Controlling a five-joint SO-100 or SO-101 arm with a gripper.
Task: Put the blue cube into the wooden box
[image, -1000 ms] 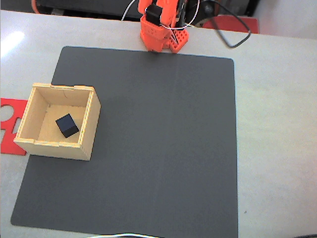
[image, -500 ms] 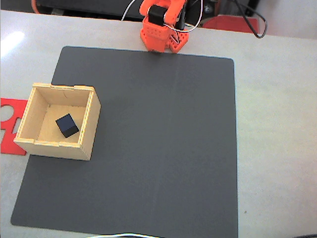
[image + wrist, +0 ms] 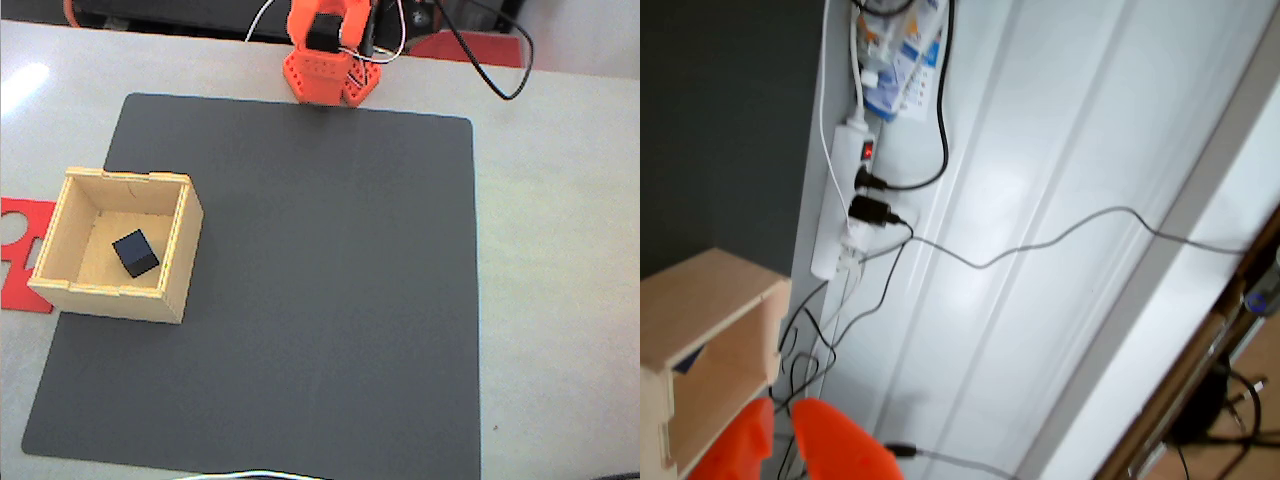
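Pale plywood is what draws the eye: the wooden box sits at the left side of the dark grey mat in the fixed view, open at the top, its thin walls showing the notched joints at the corners. Down on its floor rests the blue cube, so dark it reads almost black, turned a little askew to the walls and lying somewhat toward the near-right part of the floor, with bare wood around it. Just left of the box, partly tucked under its edge, a flat red cut-out sheet lies on the light tabletop. The orange arm is folded up at the far edge of the mat, well apart from the box, with white and black cables looping behind it. From the wrist view, the gripper pokes in at the bottom left as two orange fingertips with only a thin dark gap between them, so the claw looks nearly closed and nothing is held in it. That same view looks off toward the room: the corner of the wooden box sits at the left edge just beside the fingertips, with a sliver of dark blue visible through its opening, and beyond it a white power strip with a lit red switch lies on the pale floor, several plugs and thin wires trailing from it.
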